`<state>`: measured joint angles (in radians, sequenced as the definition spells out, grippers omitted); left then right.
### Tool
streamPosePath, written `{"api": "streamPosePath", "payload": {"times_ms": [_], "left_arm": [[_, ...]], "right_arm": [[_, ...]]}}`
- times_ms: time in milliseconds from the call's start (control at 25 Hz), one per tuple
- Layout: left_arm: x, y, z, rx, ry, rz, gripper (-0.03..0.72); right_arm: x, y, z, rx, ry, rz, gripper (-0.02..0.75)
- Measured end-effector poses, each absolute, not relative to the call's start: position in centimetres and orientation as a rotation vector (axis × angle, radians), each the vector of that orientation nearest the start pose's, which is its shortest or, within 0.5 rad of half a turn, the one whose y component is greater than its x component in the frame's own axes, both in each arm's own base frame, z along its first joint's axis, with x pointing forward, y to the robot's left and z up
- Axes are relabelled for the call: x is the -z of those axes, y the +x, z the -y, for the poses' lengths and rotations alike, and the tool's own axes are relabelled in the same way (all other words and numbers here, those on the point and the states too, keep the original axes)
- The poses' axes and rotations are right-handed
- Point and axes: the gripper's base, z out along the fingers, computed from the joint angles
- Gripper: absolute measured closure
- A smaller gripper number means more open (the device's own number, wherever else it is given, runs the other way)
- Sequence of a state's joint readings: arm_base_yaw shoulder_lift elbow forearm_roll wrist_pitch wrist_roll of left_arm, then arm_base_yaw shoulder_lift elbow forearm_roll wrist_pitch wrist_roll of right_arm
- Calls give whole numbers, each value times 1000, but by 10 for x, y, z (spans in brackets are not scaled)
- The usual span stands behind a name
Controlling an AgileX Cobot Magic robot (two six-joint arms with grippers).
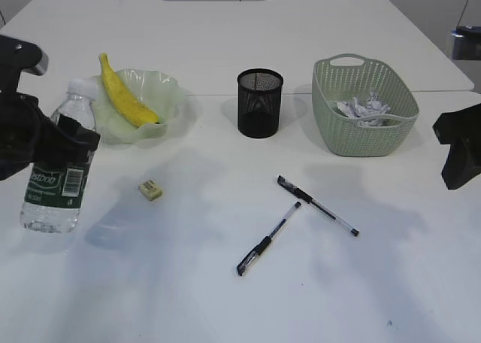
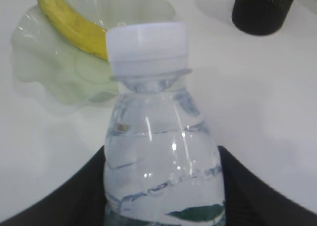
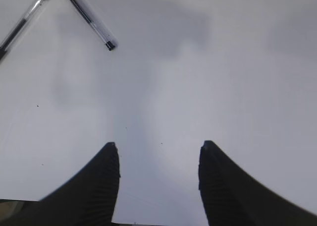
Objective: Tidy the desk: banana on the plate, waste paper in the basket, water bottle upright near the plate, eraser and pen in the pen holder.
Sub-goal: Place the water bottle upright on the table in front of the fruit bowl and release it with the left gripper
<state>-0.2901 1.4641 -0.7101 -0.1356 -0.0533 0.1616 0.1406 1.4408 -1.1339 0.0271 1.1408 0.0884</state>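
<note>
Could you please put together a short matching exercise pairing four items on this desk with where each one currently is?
1. banana
2. waste paper
3. water bottle
4. eraser

a. between the left gripper's fingers
b. on the bare table
c. on the plate
d. in the basket

Pairs: 1-c, 2-d, 3-a, 4-b

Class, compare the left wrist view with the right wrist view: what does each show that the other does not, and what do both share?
Only the left wrist view shows the water bottle held upright between the left gripper's fingers, the banana on the plate, and the pen holder. Only the right wrist view shows two pens and the right gripper, open and empty. Both share the white table.
</note>
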Motion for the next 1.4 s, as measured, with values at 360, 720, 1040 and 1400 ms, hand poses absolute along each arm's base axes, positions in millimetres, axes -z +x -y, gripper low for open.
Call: {"api": "streamPosePath", "payload": {"times_ms": [360,720,1040,1400], "left_arm": [[-229,294,80,141,190,-1887,293],[-207,295,75,91,157,-1755,294],[-189,310,78,62,159,-1574,295],[-129,316,87,124,219,-1721,295]], "right_arm": [[-287,270,-41,-81,-61,-2903,351],[-287,270,-41,-84,-58,-2897,351],[-287,270,-41,-87,-57,-2897,351],[-287,270,-41,-93,-50,-2898,350]]}}
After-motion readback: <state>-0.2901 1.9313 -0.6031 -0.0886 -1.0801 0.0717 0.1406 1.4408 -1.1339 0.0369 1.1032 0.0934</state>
